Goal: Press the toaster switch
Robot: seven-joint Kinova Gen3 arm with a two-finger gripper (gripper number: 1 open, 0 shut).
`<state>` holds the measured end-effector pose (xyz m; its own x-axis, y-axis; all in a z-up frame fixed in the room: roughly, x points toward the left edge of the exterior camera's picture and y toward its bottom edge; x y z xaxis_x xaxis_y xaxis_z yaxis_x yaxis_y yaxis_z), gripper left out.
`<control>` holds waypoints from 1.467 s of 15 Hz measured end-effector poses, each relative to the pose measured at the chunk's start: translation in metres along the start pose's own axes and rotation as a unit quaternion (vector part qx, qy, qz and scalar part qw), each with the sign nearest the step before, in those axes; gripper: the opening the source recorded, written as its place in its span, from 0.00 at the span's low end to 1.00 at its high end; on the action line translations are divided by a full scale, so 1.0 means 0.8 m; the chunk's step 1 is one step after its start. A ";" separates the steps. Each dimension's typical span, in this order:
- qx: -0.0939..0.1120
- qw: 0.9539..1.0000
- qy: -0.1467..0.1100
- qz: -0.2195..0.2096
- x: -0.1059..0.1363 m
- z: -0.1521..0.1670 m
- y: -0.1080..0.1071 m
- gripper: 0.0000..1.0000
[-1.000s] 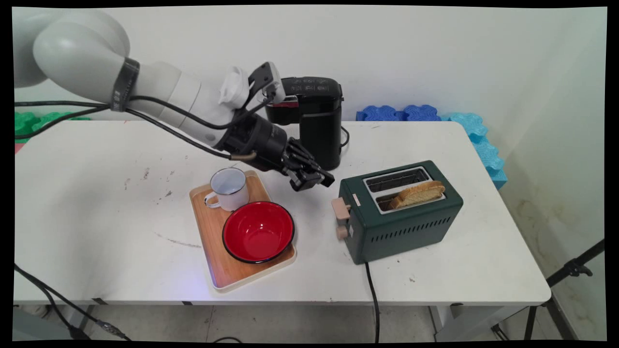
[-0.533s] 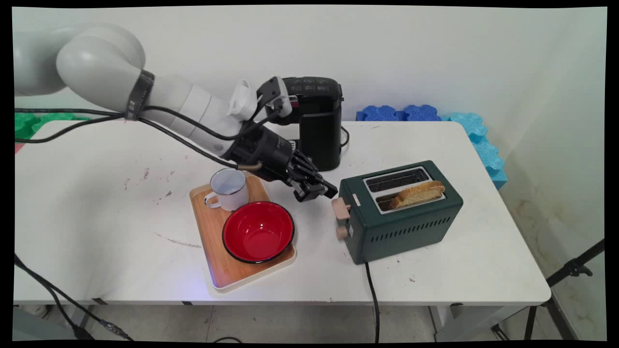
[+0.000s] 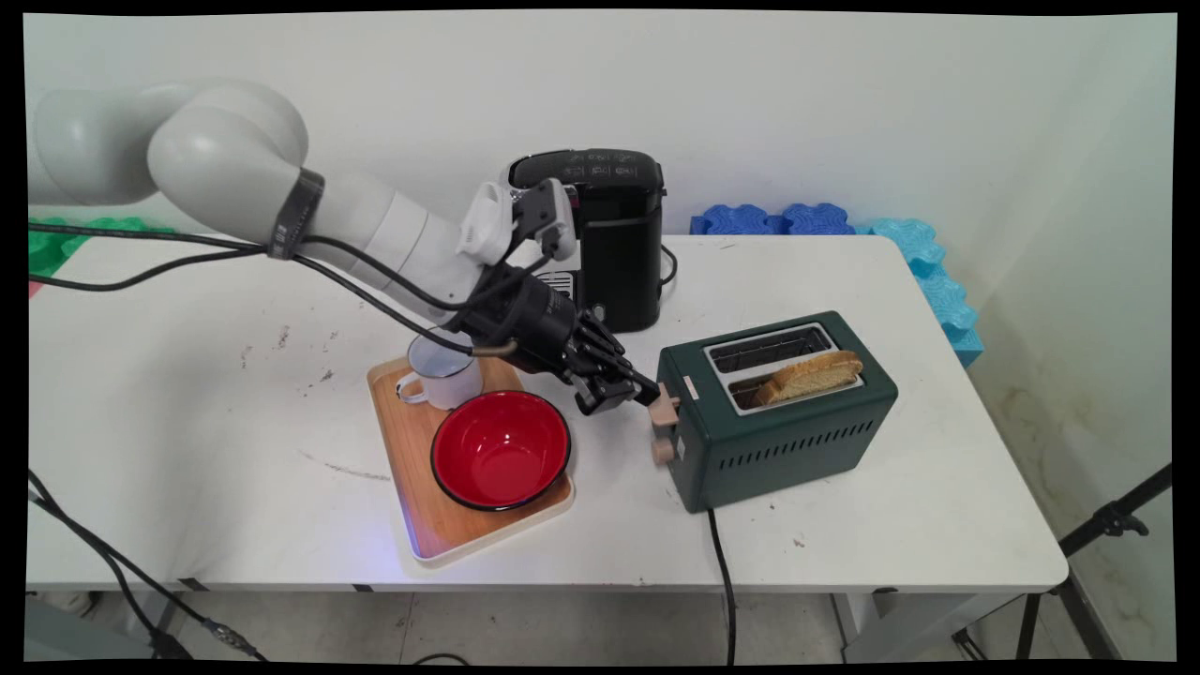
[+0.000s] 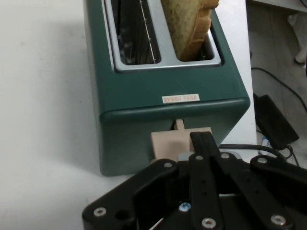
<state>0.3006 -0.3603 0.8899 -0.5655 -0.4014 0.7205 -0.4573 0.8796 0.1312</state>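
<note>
The black pincer (image 3: 626, 386), fingers closed together and holding nothing, rests its tip on the beige plastic lever (image 4: 181, 143) of one boxy green metal toaster (image 3: 778, 412). One slice of toast (image 3: 808, 375) stands in the near slot.

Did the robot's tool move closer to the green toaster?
Yes. The tool has moved right and down toward the toaster, which stayed put, and now sits at its lever.

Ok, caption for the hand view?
Gripper shut, tip at the green toaster's beige lever; toast in one slot.
</note>
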 end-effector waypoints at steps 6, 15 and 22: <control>0.007 1.000 0.004 0.011 -0.005 0.017 -0.006 0.00; 0.011 1.000 0.005 0.008 -0.011 0.039 -0.008 0.00; 0.014 1.000 0.002 0.000 -0.021 0.053 -0.005 0.00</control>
<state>0.2832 -0.3681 0.8486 -0.5628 -0.4009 0.7229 -0.4765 0.8719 0.1125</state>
